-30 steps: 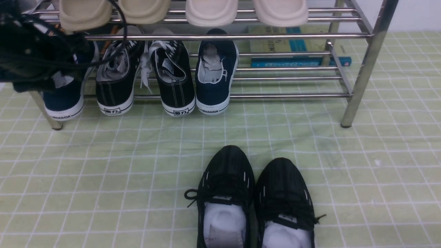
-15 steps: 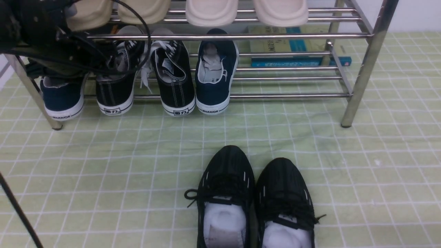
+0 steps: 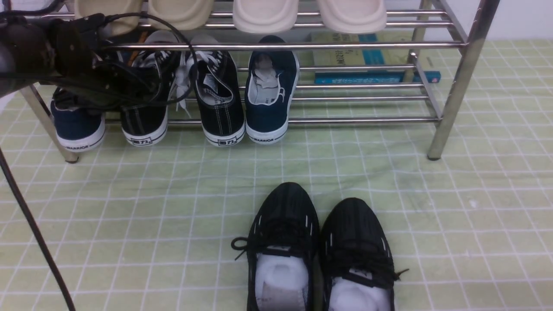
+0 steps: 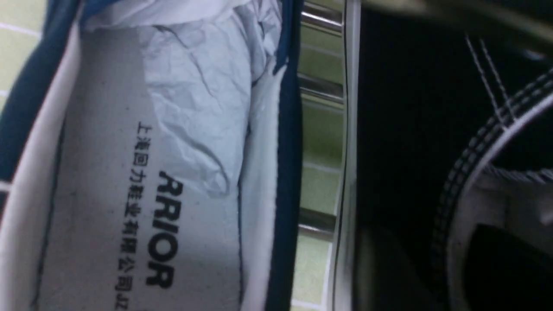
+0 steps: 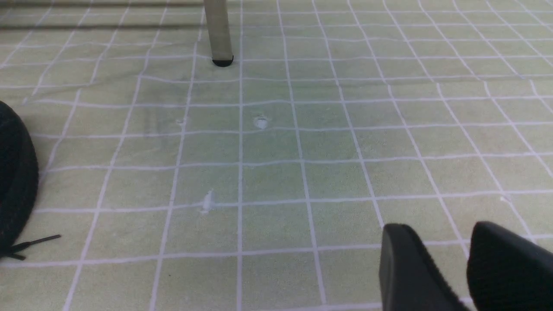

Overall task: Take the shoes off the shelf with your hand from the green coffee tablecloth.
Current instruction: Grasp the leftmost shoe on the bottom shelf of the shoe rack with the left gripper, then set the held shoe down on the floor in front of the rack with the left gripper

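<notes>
A thin black cable [image 3: 30,224] is seen across the near left corner of the green cloth [image 3: 129,207]; the shiny shelf [image 3: 345,44] is stood along the far edge of the cloth. At the left end of its bottom row a blue shoe [image 3: 77,129] is placed, heel out over the front bar; white paper is seen stuffed inside it in the left wrist view. Just beside it the left black shoe [image 3: 144,125] is found, and then the right black shoe [image 3: 218,99]; both are on the bottom row, heels to the front, with white laces hung between them. The left gripper [image 3: 147,86] is held low over the left black shoe, so that the shoe's opening is covered; its fingers are apart, but whether they are being closed cannot be told. A second blue shoe [image 3: 270,86] is set just beside the right black shoe. Pale slippers [image 3: 265,15] are lined up on the top row. Under the right end of the shelf a flat box [image 3: 367,60] is laid on the cloth. Near the front edge of the cloth, in the middle, two all-black trainers [image 3: 283,229] are placed side by side. The right gripper [image 5: 449,235] is held above bare cloth; its fingers [image 5: 406,268] are seen partly open, and nothing is held.
</notes>
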`<state>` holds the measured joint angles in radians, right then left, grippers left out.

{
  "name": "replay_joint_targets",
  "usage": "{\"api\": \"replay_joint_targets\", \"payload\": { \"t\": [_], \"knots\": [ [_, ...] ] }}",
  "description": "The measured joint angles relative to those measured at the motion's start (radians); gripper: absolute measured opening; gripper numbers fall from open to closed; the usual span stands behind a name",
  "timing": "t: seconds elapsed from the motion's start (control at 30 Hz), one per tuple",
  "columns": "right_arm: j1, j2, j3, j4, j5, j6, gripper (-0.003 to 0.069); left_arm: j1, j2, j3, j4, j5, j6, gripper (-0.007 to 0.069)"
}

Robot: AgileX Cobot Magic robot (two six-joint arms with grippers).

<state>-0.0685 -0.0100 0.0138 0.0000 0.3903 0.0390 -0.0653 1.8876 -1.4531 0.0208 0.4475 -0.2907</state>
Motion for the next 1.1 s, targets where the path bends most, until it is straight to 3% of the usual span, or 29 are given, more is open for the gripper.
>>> {"api": "replay_joint_targets", "payload": {
  "t": [0.07,0.1,0.2,0.83,1.1],
  "knots": [
    [0.0,0.0,0.0,0.0,0.0,0.0,0.0237,0.0,0.001,0.0,0.003,0.002,0.0,0.0146],
    [0.0,0.0,0.0,0.0,0.0,0.0,0.0237,0.002,-0.001,0.0,0.004,0.011,0.0,0.0057],
    [0.0,0.0,0.0,0.0,0.0,0.0,0.0237,0.002,-0.014,0.0,0.007,0.038,0.0,0.0015],
    [0.0,0.0,0.0,0.0,0.0,0.0,0.0237,0.002,-0.481,0.022,-0.054,0.518,0.055,0.0011],
    [0.0,0.0,0.0,0.0,0.0,0.0,0.0237,0.001,-0.704,0.219,-0.074,0.54,0.06,0.0012]
  ]
}}
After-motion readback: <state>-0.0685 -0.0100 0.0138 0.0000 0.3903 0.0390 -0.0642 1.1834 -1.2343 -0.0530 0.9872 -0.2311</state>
